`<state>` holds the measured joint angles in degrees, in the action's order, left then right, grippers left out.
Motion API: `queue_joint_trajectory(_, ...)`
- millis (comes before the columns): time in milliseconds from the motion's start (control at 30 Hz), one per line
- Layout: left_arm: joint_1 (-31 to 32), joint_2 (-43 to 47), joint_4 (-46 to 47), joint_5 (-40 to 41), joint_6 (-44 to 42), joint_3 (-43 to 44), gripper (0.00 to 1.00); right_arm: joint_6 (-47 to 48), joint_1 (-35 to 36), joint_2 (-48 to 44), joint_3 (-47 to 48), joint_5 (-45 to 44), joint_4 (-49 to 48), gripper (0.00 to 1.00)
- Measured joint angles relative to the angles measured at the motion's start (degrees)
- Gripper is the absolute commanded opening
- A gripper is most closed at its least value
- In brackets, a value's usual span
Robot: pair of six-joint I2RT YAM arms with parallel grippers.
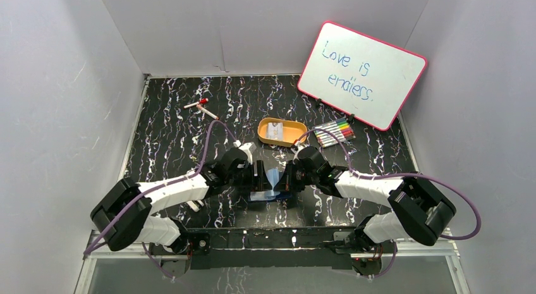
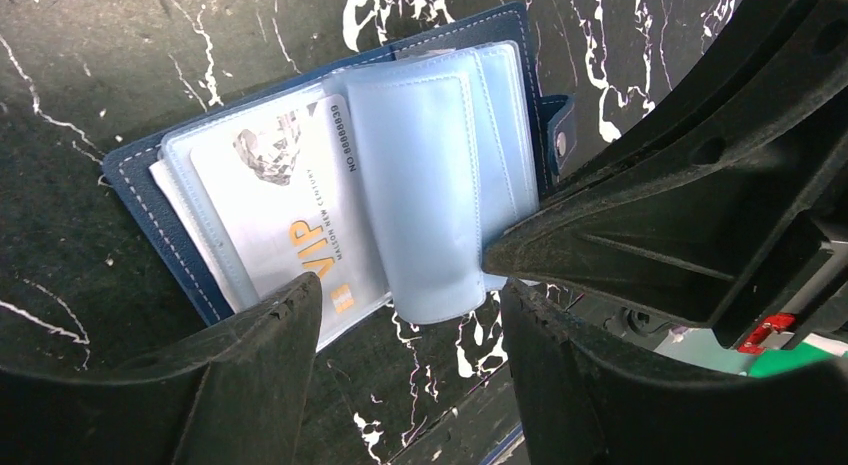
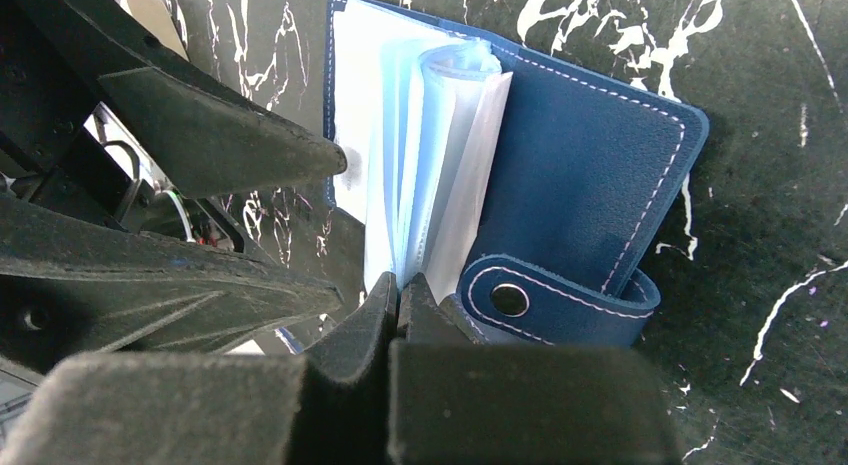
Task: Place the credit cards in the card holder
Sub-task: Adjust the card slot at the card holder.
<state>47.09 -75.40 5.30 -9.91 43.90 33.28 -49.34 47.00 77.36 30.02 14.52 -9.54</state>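
**Card holder lies open between both grippers, one card already sleeved**

The navy card holder (image 3: pixel 590 185) lies open on the black marbled table (image 2: pixel 80 105), directly between the two arms. A pale "VIP" credit card (image 2: pixel 290 205) sits inside one of its clear plastic sleeves (image 2: pixel 430 175). The other leaves are gathered up to the right gripper's fingertips.

The left gripper (image 2: pixel 410 310) hovers at the holder's near edge with its fingers spread wide and nothing between them. The right gripper (image 3: pixel 400 295) has its fingers pressed together, tips against the sleeves' edge beside the snap tab (image 3: pixel 510 300). I cannot tell whether a leaf is nipped between them.

At least one more pale card (image 1: pixel 274 131) rests in the orange oval tray (image 1: pixel 297 140), well behind the holder.

The cards look light, thin, stiff and slick, so they are probably best pinched across a short end, leaving the leading edge free. The sleeves look soft and springy and likely to flop shut. Holding one leaf down near its open edge would probably keep its mouth open. The holder itself seems light enough to slide if pushed.
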Motion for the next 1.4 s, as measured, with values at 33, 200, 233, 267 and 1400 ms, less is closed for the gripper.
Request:
queue_joint_trajectory(33,0.2,-0.4,0.1,0.0,-0.1,0.1,0.62,0.0,0.0,0.0,0.1,0.0,0.0,0.0)
queue_joint_trajectory(200,0.4,-2.4,1.1,0.1,-0.4,0.6,0.5,0.0,0.0,0.0,0.2,0.0,0.2,0.0)
queue_joint_trajectory(233,0.4,-3.1,1.3,0.1,-0.4,0.6,0.46,0.0,0.0,0.0,0.2,0.0,0.2,0.0)
queue_joint_trajectory(267,0.4,-3.8,1.3,0.2,-0.4,0.6,0.4,0.0,0.0,0.0,0.2,0.0,0.2,0.0)
queue_joint_trajectory(1400,0.4,-3.1,10.3,-0.2,2.9,-5.3,0.0,7.4,2.5,-11.3,6.7,-7.9,9.7,0.51)
